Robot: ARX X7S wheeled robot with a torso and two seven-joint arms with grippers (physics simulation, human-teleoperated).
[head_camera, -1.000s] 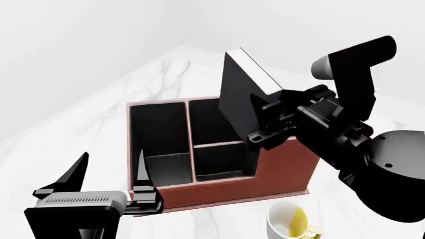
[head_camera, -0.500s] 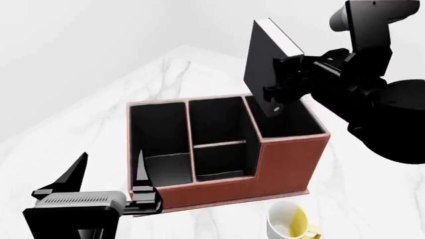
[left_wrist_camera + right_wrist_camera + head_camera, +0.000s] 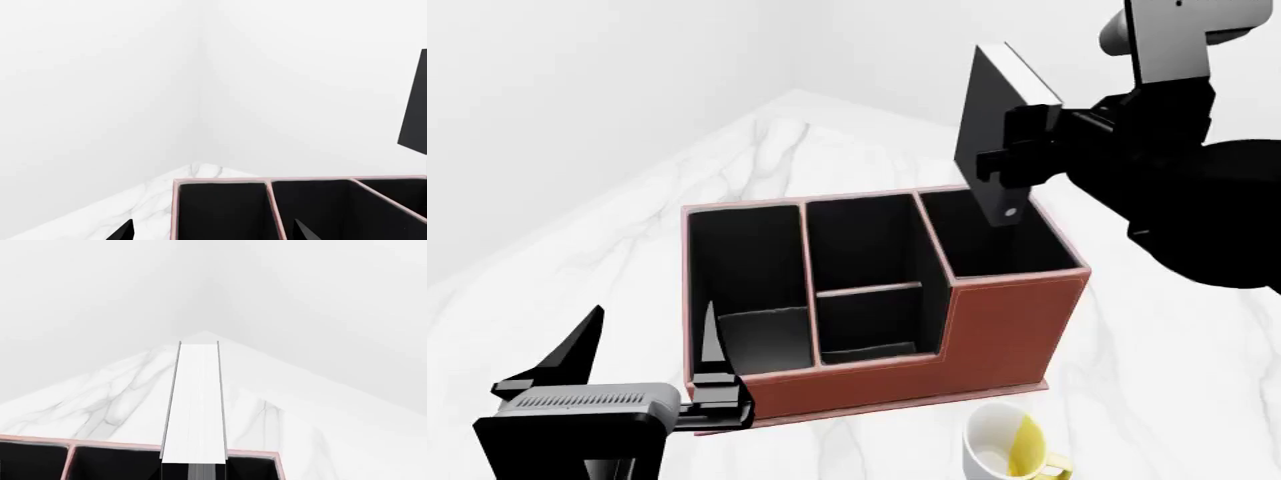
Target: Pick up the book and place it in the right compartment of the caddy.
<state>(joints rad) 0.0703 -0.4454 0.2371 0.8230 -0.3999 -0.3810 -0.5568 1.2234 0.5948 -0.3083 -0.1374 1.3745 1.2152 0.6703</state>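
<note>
Book (image 3: 994, 125), stiff and light I'd judge, hangs upright over the caddy's (image 3: 1001, 330) right compartment (image 3: 998, 238), pinched flat across its covers by my right gripper (image 3: 1021, 160), while my left gripper (image 3: 647, 350) idles spread apart.

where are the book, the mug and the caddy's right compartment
book (image 3: 985, 120), head view, on its black cover
mug (image 3: 1009, 448), head view, on its yellow inside
right compartment (image 3: 1004, 242), head view, on its black interior

The mug (image 3: 1010, 449) is cut off by the head view's lower edge; the book's (image 3: 993, 130) far cover seems hidden.
</note>
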